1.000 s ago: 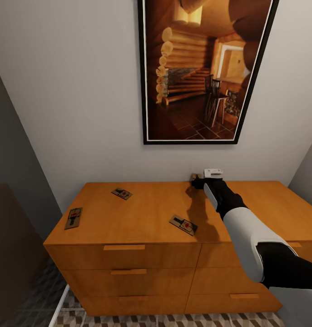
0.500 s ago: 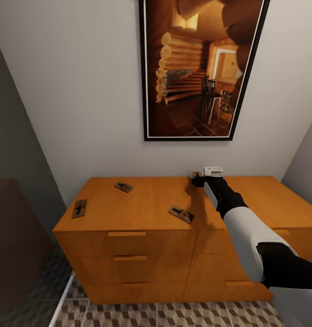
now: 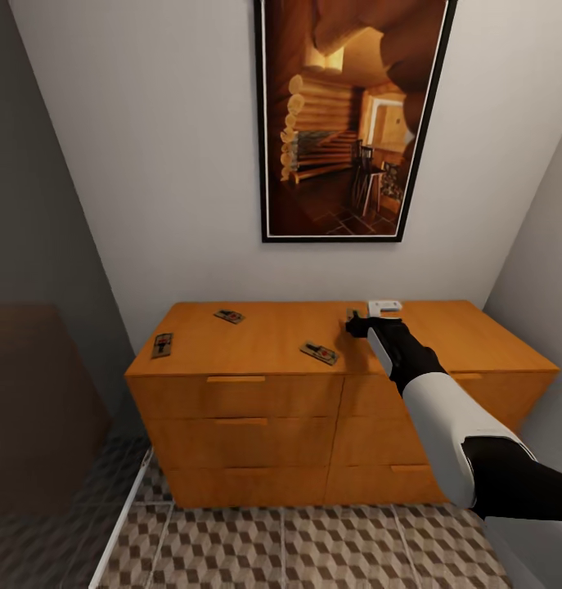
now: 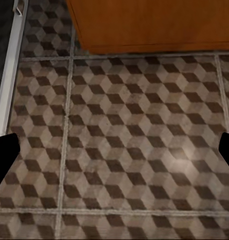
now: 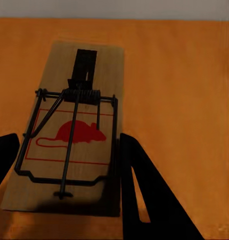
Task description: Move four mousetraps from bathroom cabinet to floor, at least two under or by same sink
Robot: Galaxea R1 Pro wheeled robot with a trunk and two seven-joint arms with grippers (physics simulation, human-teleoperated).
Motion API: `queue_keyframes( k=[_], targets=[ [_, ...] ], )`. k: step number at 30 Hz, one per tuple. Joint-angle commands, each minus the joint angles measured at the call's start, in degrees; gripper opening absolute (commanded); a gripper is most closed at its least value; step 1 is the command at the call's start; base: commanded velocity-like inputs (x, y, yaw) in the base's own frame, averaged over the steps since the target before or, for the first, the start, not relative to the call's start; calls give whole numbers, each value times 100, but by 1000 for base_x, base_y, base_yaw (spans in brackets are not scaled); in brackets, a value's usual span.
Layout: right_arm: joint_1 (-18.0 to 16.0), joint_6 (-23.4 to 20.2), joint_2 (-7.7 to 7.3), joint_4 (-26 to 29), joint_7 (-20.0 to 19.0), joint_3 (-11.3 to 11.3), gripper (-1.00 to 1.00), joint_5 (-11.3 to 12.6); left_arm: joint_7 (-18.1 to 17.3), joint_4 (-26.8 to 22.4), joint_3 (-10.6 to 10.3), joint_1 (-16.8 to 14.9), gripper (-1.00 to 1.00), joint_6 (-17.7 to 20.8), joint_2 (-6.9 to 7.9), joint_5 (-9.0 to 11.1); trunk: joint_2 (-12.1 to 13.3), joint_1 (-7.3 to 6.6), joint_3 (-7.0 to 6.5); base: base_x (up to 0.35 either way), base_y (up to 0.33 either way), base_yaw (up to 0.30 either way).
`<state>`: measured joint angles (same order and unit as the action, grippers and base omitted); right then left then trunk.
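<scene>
The orange-brown cabinet stands against the wall, and three mousetraps lie on its top: one at the back left, one near the left edge, one near the front middle. My right gripper hovers over the cabinet top, shut on another mousetrap. That tan board with a red mouse mark sits between the two black fingers, casting a shadow below it. My left gripper is open above the cube-patterned bathroom floor, close to the cabinet's base.
A large framed picture hangs above the cabinet. A dark wall or panel closes in on the left, with a white strip along the floor beside it. A grey wall angles in at the right.
The whole view has pulled back from the cabinet, so more drawers and floor show. My right gripper keeps the mousetrap, in the same place in the picture.
</scene>
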<state>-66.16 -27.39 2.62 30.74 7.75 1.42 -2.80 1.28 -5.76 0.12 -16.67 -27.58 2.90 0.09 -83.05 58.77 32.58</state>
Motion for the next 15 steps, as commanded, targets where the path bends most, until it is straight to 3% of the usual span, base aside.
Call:
queue_keyframes(
  k=[1, 15],
  targets=[
    [-3, -30, 4, 6, -2, 16, -100, -18, 13, 5, -3, -3, 100, -19, 0, 0, -3, -4, 6, -337, 0, 0],
    [-3, -23, 2, -47, -2, 11, -100, -19, 13, 5, -3, -3, 100, -19, 0, 0, -3, -4, 6, -337, 0, 0]
  ],
)
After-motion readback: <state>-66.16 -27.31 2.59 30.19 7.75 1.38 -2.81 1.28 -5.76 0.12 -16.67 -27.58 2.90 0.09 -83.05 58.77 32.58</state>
